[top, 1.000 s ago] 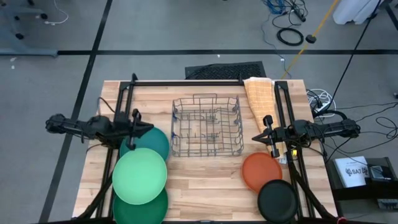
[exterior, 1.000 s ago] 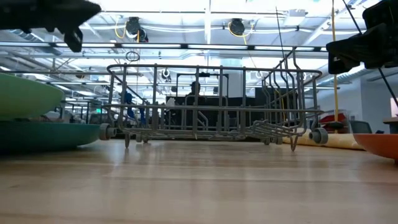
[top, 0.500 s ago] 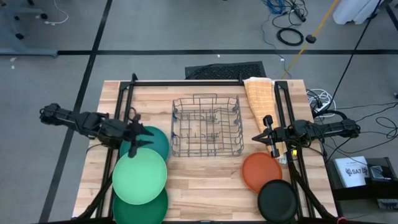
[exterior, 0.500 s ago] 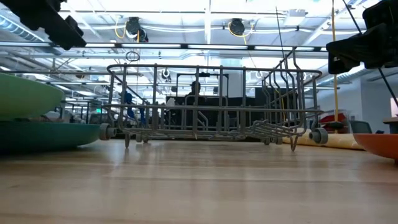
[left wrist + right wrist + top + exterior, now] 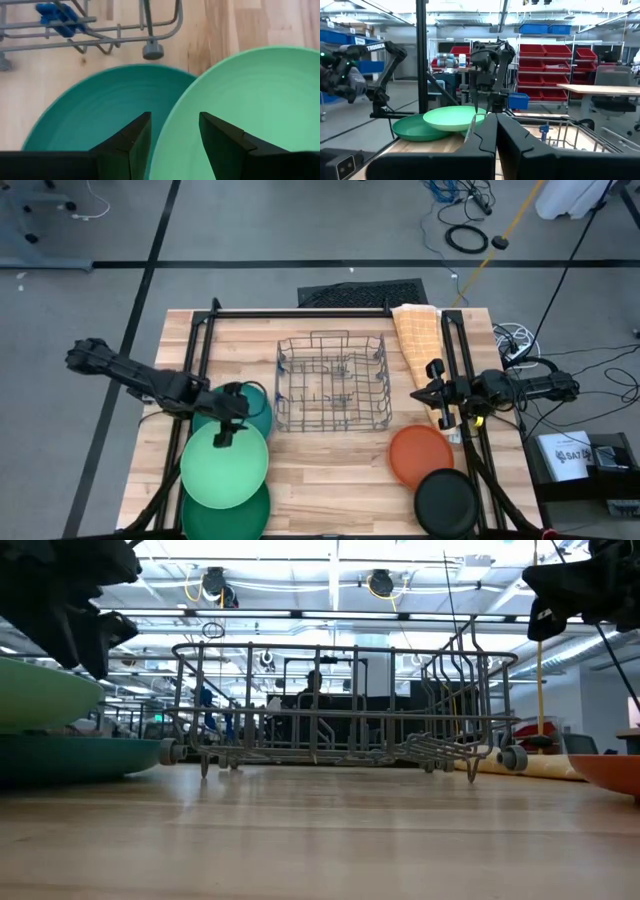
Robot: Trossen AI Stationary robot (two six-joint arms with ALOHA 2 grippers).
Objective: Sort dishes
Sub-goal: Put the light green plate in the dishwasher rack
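Three larger plates overlap at the table's left: light green (image 5: 224, 470) on top, teal (image 5: 256, 406) behind it, dark green (image 5: 228, 520) nearest the front edge. My left gripper (image 5: 172, 127) is open, pointing down over the light green plate's far rim (image 5: 175, 115). One finger is above the teal plate and one above the light green plate, and I see no touch. At the right lie an orange plate (image 5: 420, 455) and a black plate (image 5: 446, 502). My right gripper (image 5: 425, 393) hovers shut and empty above the table, just beyond the orange plate.
A grey wire dish rack (image 5: 332, 382) stands empty in the table's middle. A folded yellow-orange cloth (image 5: 418, 338) lies at the far right. Bare wood (image 5: 330, 470) lies between the two groups of plates. A person stands far off in the room behind the rack (image 5: 314, 685).
My left gripper has swung toward the table's near edge and a little to the right, tipped downward and come down over the light green plate's far rim. My right gripper has risen slightly. The plates have kept still.
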